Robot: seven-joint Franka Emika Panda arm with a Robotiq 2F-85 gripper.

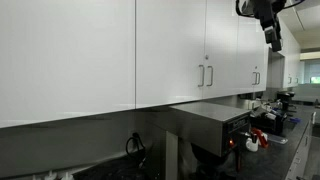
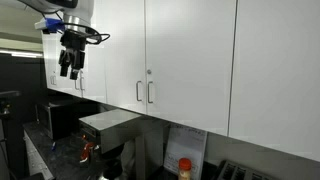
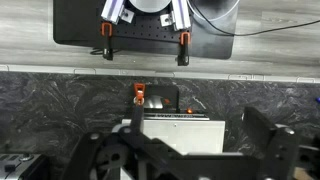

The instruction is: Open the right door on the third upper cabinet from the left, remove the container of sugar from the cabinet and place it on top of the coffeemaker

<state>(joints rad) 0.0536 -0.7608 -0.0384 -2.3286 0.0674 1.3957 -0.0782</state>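
Note:
The third upper cabinet [image 1: 205,45] [image 2: 145,55] is white, and both its doors are closed. Its right door [image 1: 222,45] [image 2: 190,70] has a slim silver handle [image 1: 210,75] [image 2: 151,92] near its left edge. The container of sugar is hidden. The steel coffeemaker [image 1: 215,122] [image 2: 108,124] [image 3: 180,135] stands on the counter under the cabinets. In both exterior views my gripper [image 1: 271,40] [image 2: 68,68] hangs in the air in front of the cabinets further along, off to the side of the third cabinet. In the wrist view the gripper [image 3: 185,152] is open and empty above the coffeemaker.
A dark stone counter [image 3: 40,105] runs under the cabinets. A red-lidded jar [image 2: 184,168] stands by the wall. Red and black items [image 1: 256,140] lie beyond the coffeemaker. A black base plate with orange clamps [image 3: 145,30] sits at the wrist view's top.

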